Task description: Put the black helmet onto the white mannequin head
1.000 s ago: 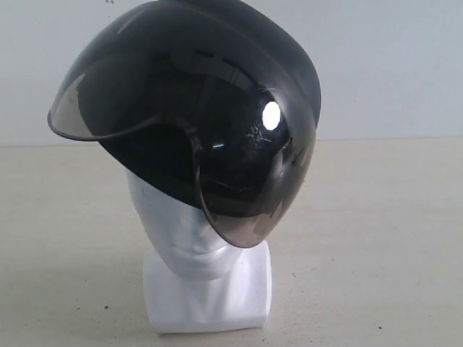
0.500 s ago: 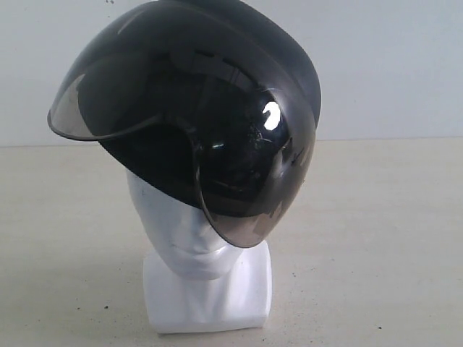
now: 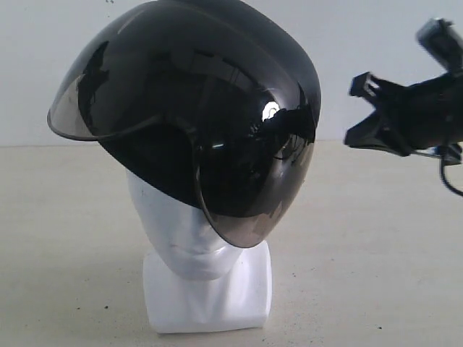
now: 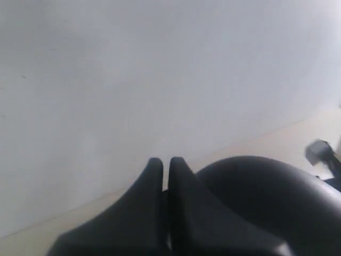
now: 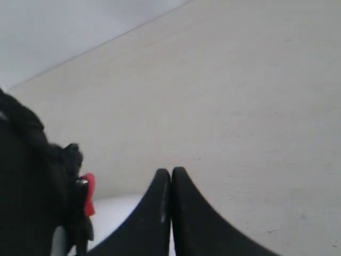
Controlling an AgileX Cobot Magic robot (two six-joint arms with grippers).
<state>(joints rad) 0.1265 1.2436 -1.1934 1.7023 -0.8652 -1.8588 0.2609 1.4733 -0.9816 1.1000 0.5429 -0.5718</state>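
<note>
Helmet [image 3: 217,72] sits askew on top of mannequin head [image 3: 181,231], which stands on counter [image 3: 376,253]. Left tool [image 4: 165,161] pressed together, empty. Right tool [image 5: 171,172] pressed together, empty, near helmet.

Left hand [image 4: 165,160]: fingers pressed together, empty. Right hand [image 5: 171,172]: fingers together, empty; right arm [image 3: 416,116] aloft, roughly level.

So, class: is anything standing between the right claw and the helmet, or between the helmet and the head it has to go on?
Nothing visible does. Only open air separates the right claw from the helmet, and the helmet already sits on the head.
</note>
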